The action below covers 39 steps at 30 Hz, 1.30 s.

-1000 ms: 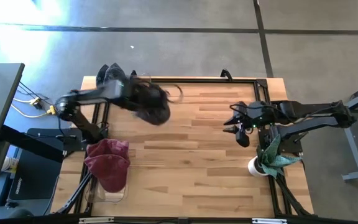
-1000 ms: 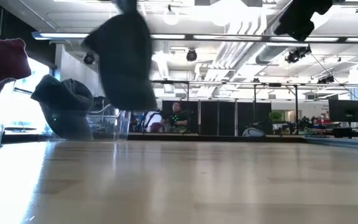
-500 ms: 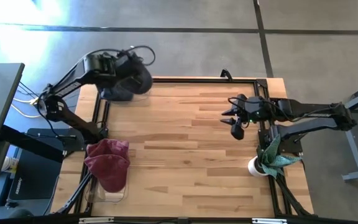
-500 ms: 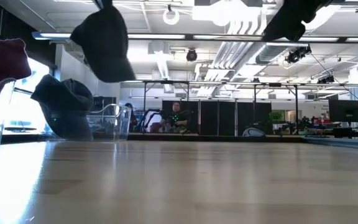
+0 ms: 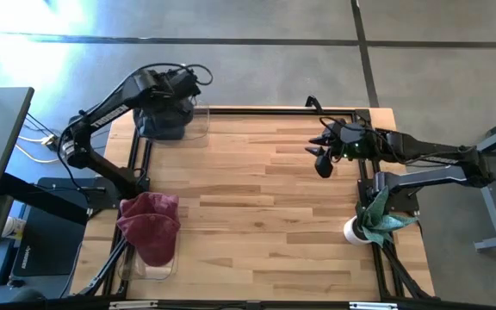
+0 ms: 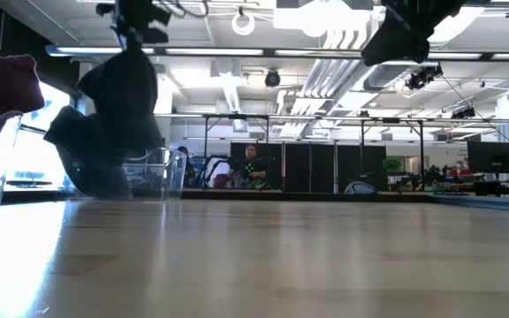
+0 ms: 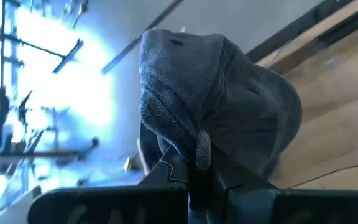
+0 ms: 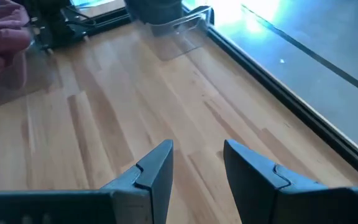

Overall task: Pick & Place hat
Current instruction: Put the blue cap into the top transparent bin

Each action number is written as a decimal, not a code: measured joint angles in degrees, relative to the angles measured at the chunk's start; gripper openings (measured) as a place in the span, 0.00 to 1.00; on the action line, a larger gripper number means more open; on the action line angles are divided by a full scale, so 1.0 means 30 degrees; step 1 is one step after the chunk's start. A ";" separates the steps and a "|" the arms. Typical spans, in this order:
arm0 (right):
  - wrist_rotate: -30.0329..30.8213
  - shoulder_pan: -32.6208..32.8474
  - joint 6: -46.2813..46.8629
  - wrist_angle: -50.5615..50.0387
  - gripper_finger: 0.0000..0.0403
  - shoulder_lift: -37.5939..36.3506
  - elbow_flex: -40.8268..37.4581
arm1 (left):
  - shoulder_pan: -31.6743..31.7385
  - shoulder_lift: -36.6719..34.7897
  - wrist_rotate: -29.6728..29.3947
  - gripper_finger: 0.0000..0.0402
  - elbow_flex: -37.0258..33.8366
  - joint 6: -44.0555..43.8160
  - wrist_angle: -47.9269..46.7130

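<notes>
Left jaws point(image 5: 176, 86): were pressed together, pinching a fold of the dark grey knitted fabric hat point(image 7: 216, 115).
Hat position: it was hung over the clear plastic bin point(image 5: 198, 120) at the far left corner of the wooden surface point(image 5: 257, 207), above another dark hat point(image 6: 78, 141).
Step in hand: the placing, judged nearly complete.
Next move: a lowering into the bin and a release were judged to be called for.
Right jaws point(image 5: 321, 159): were held spread and empty above the surface's far right.
Writing: "TROSSEN" could be read on the left arm.
</notes>
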 joint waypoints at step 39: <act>-0.2538 -0.5581 -0.4547 0.0933 0.34 0.0022 0.0000 | 0.3517 -0.0060 0.3160 0.04 -0.7424 -0.8753 0.1152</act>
